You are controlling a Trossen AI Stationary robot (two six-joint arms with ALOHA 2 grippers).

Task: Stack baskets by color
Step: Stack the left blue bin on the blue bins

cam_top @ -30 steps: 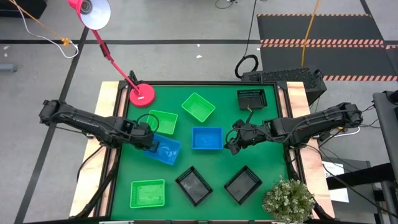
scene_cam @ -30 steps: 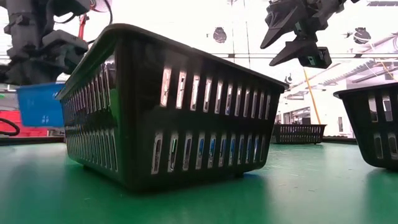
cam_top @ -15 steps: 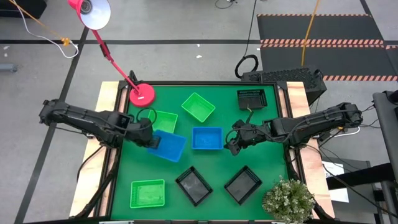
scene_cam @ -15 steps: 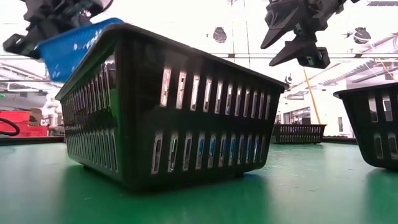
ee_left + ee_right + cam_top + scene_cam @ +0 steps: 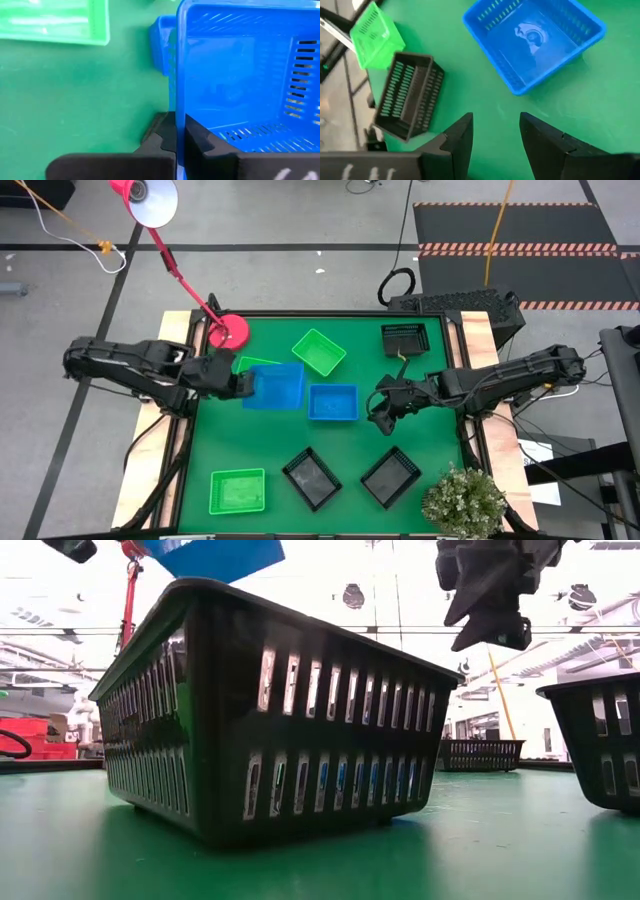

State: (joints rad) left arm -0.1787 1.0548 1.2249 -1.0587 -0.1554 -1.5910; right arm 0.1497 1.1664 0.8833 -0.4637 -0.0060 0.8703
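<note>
Blue basket (image 5: 273,385) clamped in left gripper (image 5: 240,384) jaws, airborne

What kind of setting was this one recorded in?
Probably a robotics lab or workshop: a green-topped table standing on a bare grey floor, hazard-striped mats nearby, cables trailing, and ceiling light strips visible in the low view.

held blue basket (image 5: 240,80): showing smooth, slightly glossy plastic with slotted walls
black basket (image 5: 280,720): looking like glossy perforated plastic
surface (image 5: 270,450): appearing as matt green covering
left hand (image 5: 175,140): looking like matt black plastic
</note>
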